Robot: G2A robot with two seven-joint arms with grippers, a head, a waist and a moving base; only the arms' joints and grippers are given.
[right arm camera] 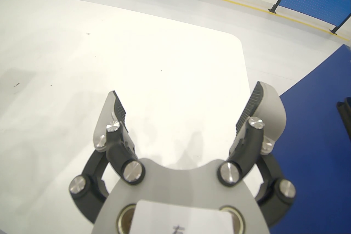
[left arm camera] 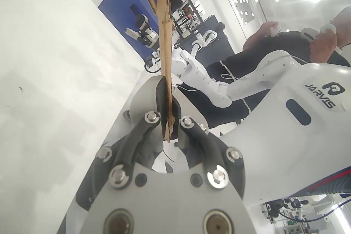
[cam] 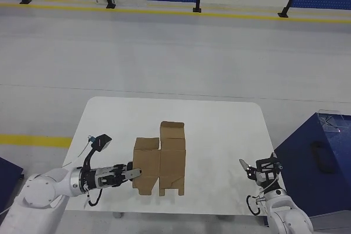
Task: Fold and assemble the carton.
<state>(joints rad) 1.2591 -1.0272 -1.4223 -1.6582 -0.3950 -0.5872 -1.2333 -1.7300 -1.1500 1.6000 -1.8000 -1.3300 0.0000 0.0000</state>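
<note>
Edge-on carton [left arm camera: 166, 54] pinched in left tool [left arm camera: 167, 104] — right tool [right arm camera: 187, 98] spread

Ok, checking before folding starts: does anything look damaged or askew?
The carton looks creased and ragged at the edge clamped by the left gripper; its jaws are shut on it. Nothing else stands out.

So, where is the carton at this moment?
In the top view the flattened carton is near the white table's middle, its left edge gripped by the left gripper.
</note>
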